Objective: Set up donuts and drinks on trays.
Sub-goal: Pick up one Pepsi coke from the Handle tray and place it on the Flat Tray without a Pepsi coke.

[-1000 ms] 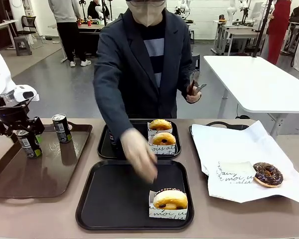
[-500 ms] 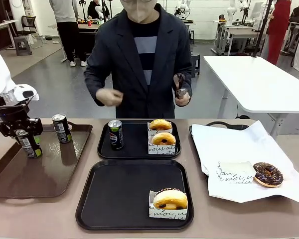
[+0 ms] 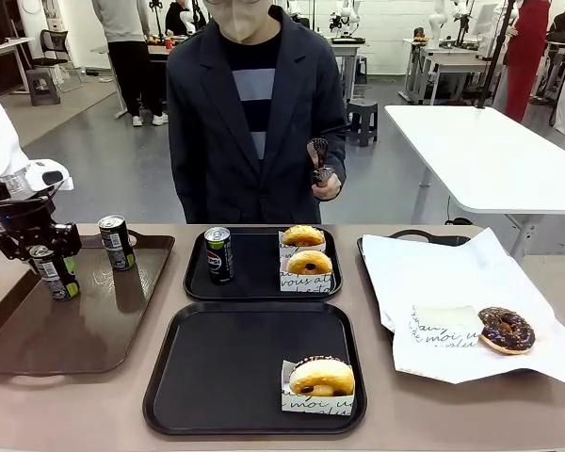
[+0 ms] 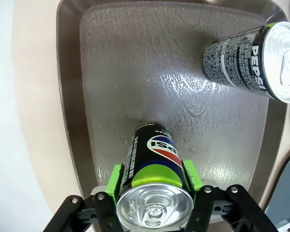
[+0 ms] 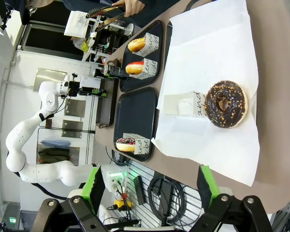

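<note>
Left gripper (image 4: 153,178) is pinching a tilted can (image 4: 152,150); right gripper (image 5: 150,186) is standing wide, empty.
The can is risking slipping down onto the brown tray (image 4: 135,72).

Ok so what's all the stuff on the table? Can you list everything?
square trays: two, black, middle of the table, one behind the other.
long tray: one, brown, left side.
paper-lined tray: one, white paper, right side.
soda cans: three, black; one on the far black tray, one standing on the brown tray, one in the left gripper.
donuts: four; two golden on the far black tray, one on the near black tray, one chocolate on the paper.
empty sleeve: one, white, beside the chocolate donut.
tongs: one pair, dark, in the person's hand.
left gripper: shut on a can.
right gripper: open, empty.
</note>
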Robot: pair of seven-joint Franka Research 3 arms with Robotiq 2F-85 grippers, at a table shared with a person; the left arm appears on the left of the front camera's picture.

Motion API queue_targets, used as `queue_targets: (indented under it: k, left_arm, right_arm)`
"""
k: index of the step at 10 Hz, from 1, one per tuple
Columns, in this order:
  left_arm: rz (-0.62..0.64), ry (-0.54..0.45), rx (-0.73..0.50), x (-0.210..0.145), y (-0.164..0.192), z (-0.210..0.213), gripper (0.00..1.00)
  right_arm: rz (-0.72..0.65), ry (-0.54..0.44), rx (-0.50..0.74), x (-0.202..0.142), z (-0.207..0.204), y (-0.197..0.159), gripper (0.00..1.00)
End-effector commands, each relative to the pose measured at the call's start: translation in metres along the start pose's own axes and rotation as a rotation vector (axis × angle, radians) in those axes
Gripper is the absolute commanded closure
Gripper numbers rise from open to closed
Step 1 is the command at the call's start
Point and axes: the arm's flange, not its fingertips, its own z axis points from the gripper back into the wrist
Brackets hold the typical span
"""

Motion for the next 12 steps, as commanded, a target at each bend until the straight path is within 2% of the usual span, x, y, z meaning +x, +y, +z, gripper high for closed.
queue_targets:
  k: [1, 2, 5, 7, 9, 10, 11, 12]
  left_arm:
    - [0.009, 0.049, -0.038, -0.015, -0.005, 0.025, 1.00]
    - [-0.012, 0.082, -0.046, -0.030, -0.015, 0.050, 1.00]
    - [-0.191, 0.130, 0.017, -0.099, -0.058, 0.163, 1.00]
    - [-0.261, 0.114, 0.033, -0.131, -0.076, 0.213, 1.00]
    - [-0.222, 0.119, -0.048, -0.131, -0.073, 0.221, 1.00]
    - [-0.188, 0.126, -0.100, -0.126, -0.059, 0.217, 1.00]
    - [-0.238, 0.117, 0.004, -0.150, -0.083, 0.233, 1.00]
    - [-0.238, 0.117, 0.004, -0.150, -0.083, 0.233, 1.00]
  right_arm:
    - [0.016, -0.014, 0.022, 0.001, -0.001, -0.001, 0.00]
    - [0.016, -0.014, 0.022, 0.001, -0.001, -0.001, 0.00]
    - [0.016, -0.014, 0.022, 0.001, -0.001, -0.001, 0.00]
    - [0.016, -0.014, 0.022, 0.001, -0.001, -0.001, 0.00]
    - [0.016, -0.014, 0.022, 0.001, -0.001, -0.001, 0.00]
    - [0.016, -0.014, 0.022, 0.001, -0.001, -0.001, 0.00]
    - [0.016, -0.014, 0.022, 0.001, -0.001, -0.001, 0.00]
    - [0.016, -0.014, 0.022, 0.001, -0.001, -0.001, 0.00]
